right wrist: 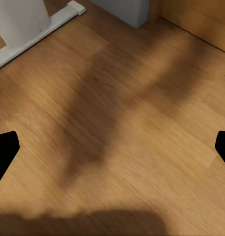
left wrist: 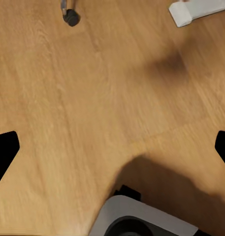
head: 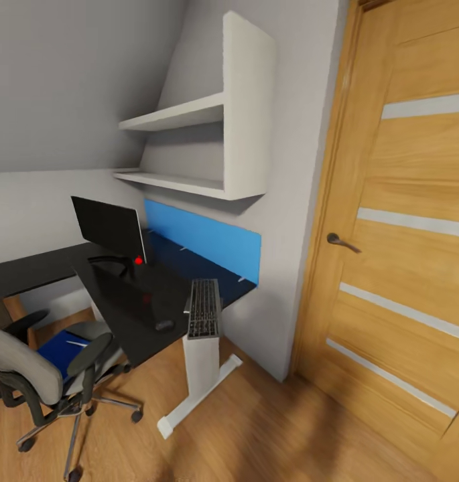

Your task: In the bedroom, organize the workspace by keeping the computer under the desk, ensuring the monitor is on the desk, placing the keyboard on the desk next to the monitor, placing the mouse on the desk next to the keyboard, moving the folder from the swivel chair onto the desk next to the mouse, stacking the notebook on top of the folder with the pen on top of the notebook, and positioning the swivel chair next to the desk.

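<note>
One glossy black desk (head: 122,314) (L-shaped) — wood floor (head: 269,428).

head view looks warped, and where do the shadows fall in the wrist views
Head view: wide-angle stretch bends the door and shelves; the desk top mirrors the monitor. Left wrist view: soft dark patch on the floor. Right wrist view: broad diagonal shadow bands.

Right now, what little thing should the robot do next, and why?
Probably roll closer to the swivel chair: the blue folder lies on its seat, not on the desk, and both tools hang open over bare floor.
</note>
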Motion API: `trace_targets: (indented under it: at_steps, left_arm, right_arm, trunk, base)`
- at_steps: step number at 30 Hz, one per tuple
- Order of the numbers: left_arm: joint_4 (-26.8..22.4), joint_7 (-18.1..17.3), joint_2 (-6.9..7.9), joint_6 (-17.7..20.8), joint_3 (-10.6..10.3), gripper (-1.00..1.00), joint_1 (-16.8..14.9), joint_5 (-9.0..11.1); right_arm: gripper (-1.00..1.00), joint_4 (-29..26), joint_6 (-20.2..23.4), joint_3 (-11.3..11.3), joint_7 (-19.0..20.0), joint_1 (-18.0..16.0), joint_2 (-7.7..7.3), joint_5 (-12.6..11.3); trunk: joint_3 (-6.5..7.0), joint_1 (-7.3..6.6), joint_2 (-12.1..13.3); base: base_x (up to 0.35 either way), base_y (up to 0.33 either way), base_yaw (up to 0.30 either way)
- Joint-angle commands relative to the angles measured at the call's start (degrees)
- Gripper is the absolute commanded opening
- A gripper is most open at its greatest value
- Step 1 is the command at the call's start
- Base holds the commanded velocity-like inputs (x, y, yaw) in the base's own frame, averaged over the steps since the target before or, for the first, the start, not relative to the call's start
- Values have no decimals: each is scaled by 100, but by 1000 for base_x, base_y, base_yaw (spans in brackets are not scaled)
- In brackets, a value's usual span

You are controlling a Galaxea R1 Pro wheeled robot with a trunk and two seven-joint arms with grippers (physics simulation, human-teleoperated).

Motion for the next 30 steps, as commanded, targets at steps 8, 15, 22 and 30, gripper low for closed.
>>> trace_targets:
  at_steps: [8,15,22,30]
  left_arm:
    - [22,-3,-21,-112,24,100,-5,-25]
    - [271,-15,-173,-1645,-2,100,6,-148]
    - [330,-20,-214,-2328,-9,100,11,-253]
    - [338,-21,-226,-2415,-9,100,12,-275]
  right_arm:
    - [100,-5,-16,20,-201,-2,-5,28]
    - [100,-9,-18,22,-213,-2,-7,34]
    - [100,-11,-18,28,-241,-2,-7,38]
    - [100,-10,-18,33,-497,-2,-7,51]
  trunk:
    - [-30,1,-5]
    - [-52,1,-5]
    - [-75,1,-5]
    - [-101,1,-5]
  base:
    - [0,0,280]
    - [0,0,276]
    - [0,0,276]
    - [0,0,276]
